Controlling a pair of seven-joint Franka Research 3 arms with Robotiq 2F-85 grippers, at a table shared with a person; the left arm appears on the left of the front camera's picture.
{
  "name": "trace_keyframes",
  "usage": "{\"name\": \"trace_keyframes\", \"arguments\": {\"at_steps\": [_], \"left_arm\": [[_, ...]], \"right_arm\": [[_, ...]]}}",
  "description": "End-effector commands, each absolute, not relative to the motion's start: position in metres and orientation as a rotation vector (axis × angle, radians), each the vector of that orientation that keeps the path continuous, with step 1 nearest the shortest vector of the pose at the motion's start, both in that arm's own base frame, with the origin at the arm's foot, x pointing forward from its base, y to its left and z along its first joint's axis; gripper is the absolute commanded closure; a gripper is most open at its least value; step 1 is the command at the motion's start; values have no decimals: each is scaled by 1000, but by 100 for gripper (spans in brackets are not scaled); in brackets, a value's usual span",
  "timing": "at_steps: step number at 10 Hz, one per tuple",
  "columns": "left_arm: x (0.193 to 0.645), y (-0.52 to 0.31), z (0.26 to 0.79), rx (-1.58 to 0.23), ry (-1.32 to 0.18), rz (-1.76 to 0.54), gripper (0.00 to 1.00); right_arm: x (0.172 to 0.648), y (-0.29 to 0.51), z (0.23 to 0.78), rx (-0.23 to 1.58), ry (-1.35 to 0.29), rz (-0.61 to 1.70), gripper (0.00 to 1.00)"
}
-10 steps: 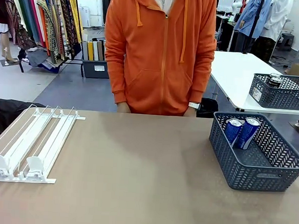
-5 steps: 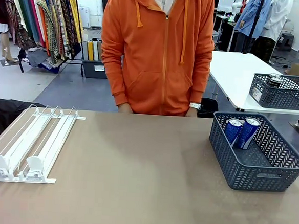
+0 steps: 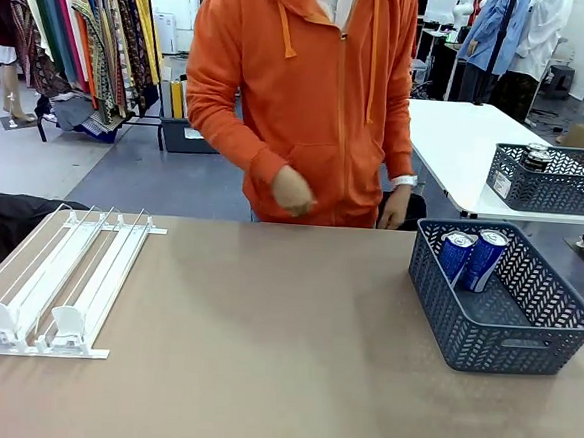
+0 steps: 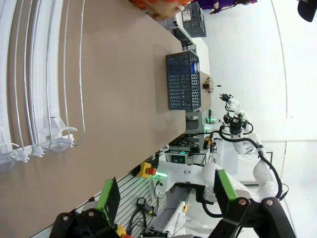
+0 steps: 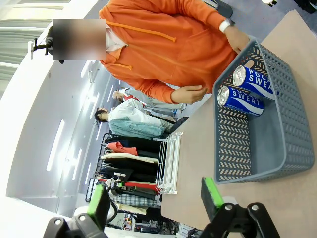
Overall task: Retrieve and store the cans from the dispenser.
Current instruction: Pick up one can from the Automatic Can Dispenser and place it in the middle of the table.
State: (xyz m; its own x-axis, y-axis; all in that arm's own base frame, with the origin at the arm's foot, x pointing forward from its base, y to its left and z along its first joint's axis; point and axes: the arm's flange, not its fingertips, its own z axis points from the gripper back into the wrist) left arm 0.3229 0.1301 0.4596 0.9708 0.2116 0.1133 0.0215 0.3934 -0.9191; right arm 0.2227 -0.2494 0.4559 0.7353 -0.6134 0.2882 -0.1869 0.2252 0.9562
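Note:
The dispenser (image 3: 68,274) lies at the table's left, a clear sloped rack whose lanes show bare plastic, with white pusher tabs (image 3: 34,323) at the near end. Two blue-and-white cans (image 3: 457,253) (image 3: 486,259) lean together in the far corner of the grey mesh basket (image 3: 504,344) at the right. In the left wrist view my left gripper (image 4: 166,191) stands open high above the table, with the dispenser (image 4: 34,74) and basket (image 4: 181,82) beyond it. My right gripper (image 5: 154,199) is open too, looking at the cans (image 5: 252,80) in the basket (image 5: 233,148).
A person in an orange hoodie stands at the far edge, one hand (image 3: 292,192) raised before the body, the other (image 3: 391,208) near the basket's far corner. A second grey basket (image 3: 550,187) with cans sits on a white table behind. Brown tabletop (image 3: 264,337) spreads between rack and basket.
The person has turned and shifted toward the right, and has lifted one hand up in front of the hoodie. The dispenser, basket and cans have not moved.

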Motion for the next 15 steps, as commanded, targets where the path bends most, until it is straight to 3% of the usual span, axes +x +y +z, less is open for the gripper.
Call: {"name": "trace_keyframes", "arguments": {"at_steps": [1, 15], "left_arm": [[322, 130, 459, -1173, -239, 105, 0], [322, 130, 459, -1173, -239, 105, 0]], "right_arm": [[224, -249, 458, 1344, -754, -323, 0], [224, -249, 458, 1344, -754, -323, 0]]}}
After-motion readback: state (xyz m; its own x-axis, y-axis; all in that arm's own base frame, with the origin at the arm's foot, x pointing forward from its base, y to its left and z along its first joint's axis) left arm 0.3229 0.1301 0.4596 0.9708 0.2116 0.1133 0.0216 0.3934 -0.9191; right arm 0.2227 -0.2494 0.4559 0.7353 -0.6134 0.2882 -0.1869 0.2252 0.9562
